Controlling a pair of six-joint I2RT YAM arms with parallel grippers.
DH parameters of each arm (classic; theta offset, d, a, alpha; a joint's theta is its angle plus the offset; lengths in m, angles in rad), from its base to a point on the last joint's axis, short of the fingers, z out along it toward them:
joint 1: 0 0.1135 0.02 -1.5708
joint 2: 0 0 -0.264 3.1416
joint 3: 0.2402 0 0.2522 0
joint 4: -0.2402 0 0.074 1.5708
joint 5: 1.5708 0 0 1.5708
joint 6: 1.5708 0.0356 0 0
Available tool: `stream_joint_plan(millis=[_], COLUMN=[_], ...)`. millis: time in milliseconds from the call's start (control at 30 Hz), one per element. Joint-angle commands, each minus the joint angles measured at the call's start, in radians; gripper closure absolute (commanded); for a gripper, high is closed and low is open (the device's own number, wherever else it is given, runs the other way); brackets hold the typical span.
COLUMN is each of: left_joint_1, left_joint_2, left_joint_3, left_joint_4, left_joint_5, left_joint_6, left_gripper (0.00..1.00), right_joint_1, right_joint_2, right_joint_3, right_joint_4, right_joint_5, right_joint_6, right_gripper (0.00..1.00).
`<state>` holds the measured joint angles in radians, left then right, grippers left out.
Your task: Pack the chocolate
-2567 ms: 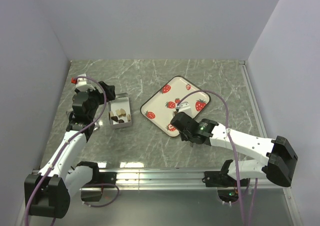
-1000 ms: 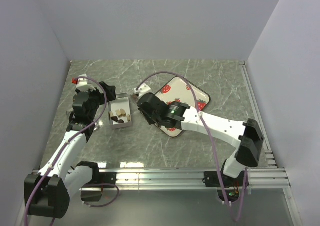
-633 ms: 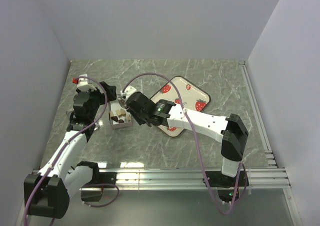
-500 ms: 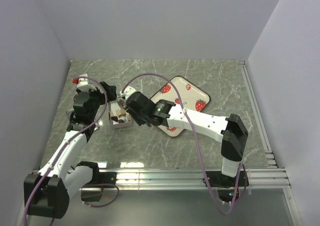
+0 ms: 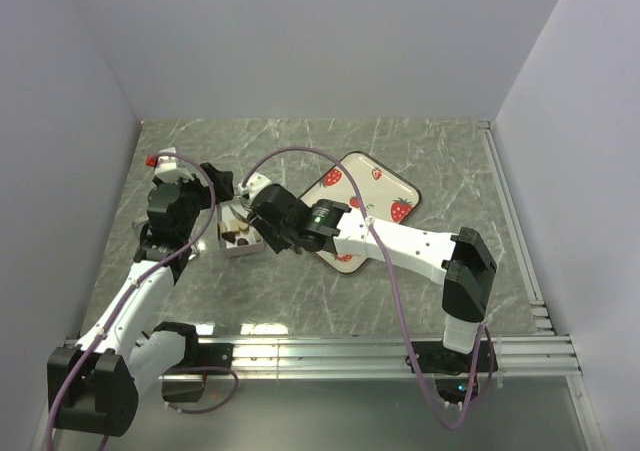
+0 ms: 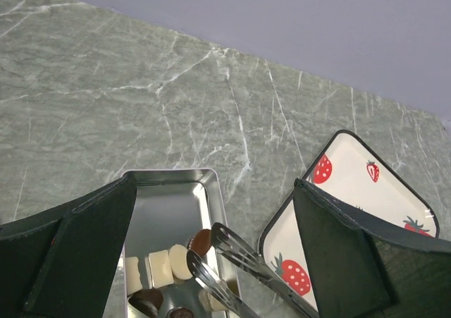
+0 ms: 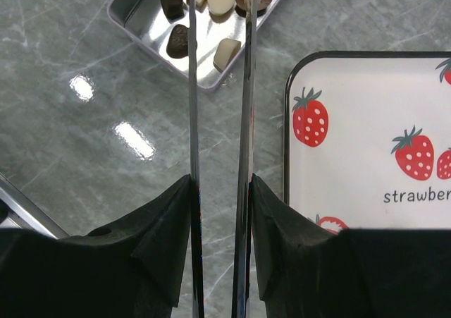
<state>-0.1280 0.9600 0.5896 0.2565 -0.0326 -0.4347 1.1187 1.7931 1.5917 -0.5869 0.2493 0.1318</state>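
Right gripper (image 6: 204, 243) hangs tips-down over the tin (image 6: 169, 205), fingers (image 7: 192, 85) narrowly parted, pinching metal tongs; the chocolates (image 6: 161, 268) lie just beneath and beside them.

L gripper (image 6: 213, 184) spread wide, L arm bent. R arm reaches across leftward, R gripper (image 7: 218, 1) fingers slightly parted.

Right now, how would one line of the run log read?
right gripper: over tin, metal tongs held | left gripper: open, by tin | chocolates: in tin | strawberry tray: beside tin
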Motion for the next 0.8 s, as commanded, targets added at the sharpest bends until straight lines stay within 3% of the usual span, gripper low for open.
stream_joint_plan(millis=[0, 367, 767], left_joint_1=[-0.005, -0.005, -0.009], left_joint_2=[-0.015, -0.01, 0.003], left_joint_3=[0.032, 0.03, 0.03], left_joint_4=[0.023, 0.029, 0.044], left_joint_5=[-0.013, -0.009, -0.003], left_joint_6=[0.004, 0.004, 0.005], left_gripper=[0.01, 0.01, 0.01], right_joint_1=[0.01, 0.007, 0.01], right_joint_2=[-0.015, -0.139, -0.458], right_joint_3=[0.024, -0.143, -0.45], right_joint_4=[0.036, 0.056, -0.003], right_joint_5=[0.018, 0.1, 0.264], right_joint_6=[-0.008, 0.051, 0.253], right_gripper=[0.57, 0.57, 0.57])
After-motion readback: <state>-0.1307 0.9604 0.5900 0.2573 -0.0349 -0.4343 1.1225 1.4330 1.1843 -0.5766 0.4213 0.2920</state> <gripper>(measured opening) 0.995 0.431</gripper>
